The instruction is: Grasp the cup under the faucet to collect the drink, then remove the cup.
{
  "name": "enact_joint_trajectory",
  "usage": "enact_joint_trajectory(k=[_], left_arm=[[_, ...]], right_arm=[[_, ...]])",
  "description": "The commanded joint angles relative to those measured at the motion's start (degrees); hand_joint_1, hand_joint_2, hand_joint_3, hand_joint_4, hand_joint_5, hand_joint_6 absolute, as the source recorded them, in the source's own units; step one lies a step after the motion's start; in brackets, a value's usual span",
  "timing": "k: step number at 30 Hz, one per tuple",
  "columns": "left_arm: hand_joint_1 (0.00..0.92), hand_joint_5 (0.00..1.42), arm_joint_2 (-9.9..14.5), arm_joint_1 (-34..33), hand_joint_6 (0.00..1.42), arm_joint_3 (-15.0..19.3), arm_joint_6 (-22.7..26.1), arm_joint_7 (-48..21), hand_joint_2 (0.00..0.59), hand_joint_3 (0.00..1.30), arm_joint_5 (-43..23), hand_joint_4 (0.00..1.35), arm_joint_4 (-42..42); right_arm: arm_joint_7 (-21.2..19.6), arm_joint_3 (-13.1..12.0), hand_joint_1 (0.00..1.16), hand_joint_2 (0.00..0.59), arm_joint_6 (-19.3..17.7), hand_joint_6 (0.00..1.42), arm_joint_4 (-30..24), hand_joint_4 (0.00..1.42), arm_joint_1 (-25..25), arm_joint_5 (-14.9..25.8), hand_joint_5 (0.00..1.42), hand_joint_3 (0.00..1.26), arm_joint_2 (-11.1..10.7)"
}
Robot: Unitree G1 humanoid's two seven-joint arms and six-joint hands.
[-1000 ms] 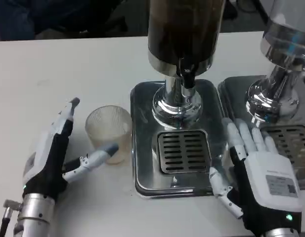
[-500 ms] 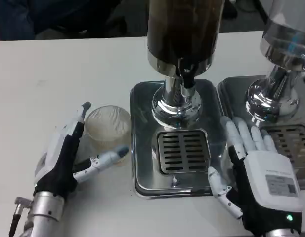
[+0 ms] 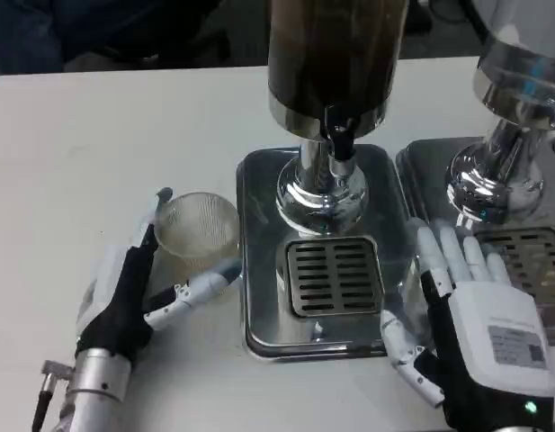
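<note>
A white table (image 3: 97, 126) spans the head view. At its far middle stands a drink dispenser (image 3: 335, 63) with a dark cylindrical tank, its chrome pedestal rising from a shiny steel drip tray (image 3: 259, 270) that carries a slotted grate (image 3: 335, 277). A small dark faucet (image 3: 341, 142) juts from the tank's base, above the pedestal and just behind the grate. A second chrome dispenser (image 3: 515, 99) on its own tray stands just to the right, cut off by the picture's edge.

The right hand (image 3: 470, 310) lies palm down with its white back up, fingers straight and slightly apart, holding nothing; its fingertips (image 3: 427, 238) reach onto the right rim of the drip tray, in the strip between the two dispensers.

The left hand (image 3: 133, 288) comes up from the lower left, spread around the cup: one finger lies along the cup's left side and the thumb reaches beneath its near side. Whether it actually grips the glass or only brackets it cannot be told.

The cup (image 3: 198, 231), a clear ribbed tumbler, stands upright on the table just left of the drip tray, its long axis vertical and its mouth facing up. It is beside the tray, not under the faucet.
</note>
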Motion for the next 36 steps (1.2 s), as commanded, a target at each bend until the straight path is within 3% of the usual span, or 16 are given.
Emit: enact_joint_trajectory(k=[1, 14, 17, 21, 24, 29, 32, 36], left_arm=[[0.385, 0.12, -0.4, -1.0, 0.07, -0.4, 0.2, -0.2, 0.025, 0.0, 0.2, 0.0, 0.7], [0.441, 0.19, 0.7, -2.6, 0.16, -2.9, 2.7, -0.4, 0.034, 0.0, 2.8, 0.0, 1.4], [0.546, 0.3, 0.7, -2.9, 0.28, -3.3, 3.0, -0.7, 0.049, 0.08, 2.7, 0.11, 1.8], [0.577, 0.38, 0.6, -3.4, 0.4, -3.8, 3.0, -0.5, 0.051, 0.17, 3.0, 0.2, 2.0], [0.596, 0.53, 0.5, -3.7, 0.52, -3.7, 3.0, -0.8, 0.055, 0.34, 2.6, 0.34, 2.4], [0.617, 0.67, 0.4, -4.2, 0.65, -4.1, 3.1, 1.0, 0.055, 0.48, 3.3, 0.5, 2.3], [0.637, 0.81, 0.4, -4.4, 0.79, -4.5, 3.1, 2.5, 0.059, 0.58, 3.7, 0.64, 2.3], [0.649, 1.05, 0.5, -4.2, 1.05, -5.0, 2.9, 6.5, 0.022, 0.78, 4.4, 0.86, 1.8]], right_arm=[[0.4, 0.3, 0.06, 0.506, 0.4, 0.0, -1.3, 0.0, 1.0, -0.5, 0.0, 0.03, 0.4], [0.1, 0.0, 0.06, 0.506, 0.8, 0.0, -2.0, 0.0, 2.0, -0.4, 0.0, 0.03, 1.3], [-0.1, 0.1, 0.06, 0.506, 0.9, 0.02, -2.2, 0.0, 2.4, -0.4, 0.0, 0.03, 1.5], [-0.2, 0.1, 0.06, 0.506, 1.0, 0.04, -2.4, 0.0, 2.7, -0.3, 0.0, 0.03, 1.9], [-0.3, 0.1, 0.06, 0.506, 1.0, 0.05, -2.5, 0.0, 2.8, -0.4, 0.0, 0.03, 2.1], [-0.5, 0.0, 0.06, 0.506, 1.0, 0.07, -2.5, 0.0, 2.9, -0.3, 0.0, 0.03, 2.5], [-0.5, 0.0, 0.06, 0.506, 1.0, 0.09, -2.4, 0.0, 2.9, -0.4, 0.0, 0.03, 2.8], [-0.6, -0.1, 0.06, 0.506, 1.0, 0.1, -2.3, 0.0, 2.9, -0.4, 0.0, 0.03, 3.0]])
